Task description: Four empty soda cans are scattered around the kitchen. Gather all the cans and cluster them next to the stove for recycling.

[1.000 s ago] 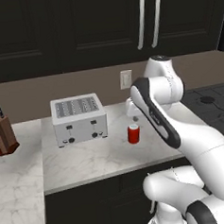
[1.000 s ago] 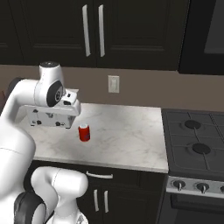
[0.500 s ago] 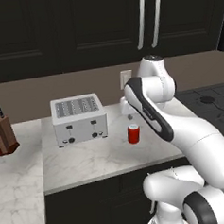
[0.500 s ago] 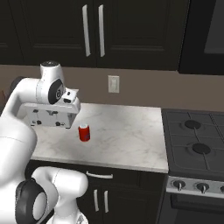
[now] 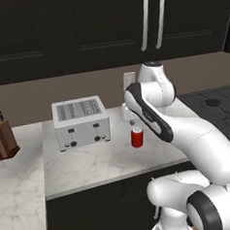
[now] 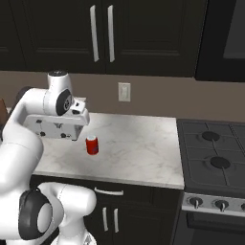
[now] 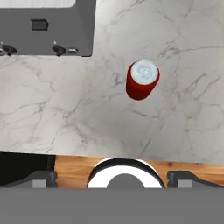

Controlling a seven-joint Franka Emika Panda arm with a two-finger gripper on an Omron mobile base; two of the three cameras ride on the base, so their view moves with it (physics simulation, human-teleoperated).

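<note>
One red soda can (image 5: 137, 137) (image 6: 92, 145) with a silver top stands upright on the marble counter (image 6: 139, 153), just right of the toaster. From above, the soda can (image 7: 142, 79) sits a little right of centre. My gripper (image 7: 114, 178) hangs well above the counter's front edge, pointing straight down. It is open, with its dark fingertips (image 7: 41, 178) far apart and nothing between them. The can is apart from the gripper, far below it. The black stove (image 6: 213, 155) (image 5: 216, 102) lies at the right end of the counter.
A silver toaster (image 5: 81, 121) (image 7: 46, 26) stands left of the can. A knife block (image 5: 3, 139) is at the far left. A wall outlet (image 6: 124, 92) sits behind the counter, under dark cabinets. Bare marble stretches between the can and the stove.
My wrist has drifted slightly to the left above the counter. The can and toaster have not moved, and the gripper stays open.
</note>
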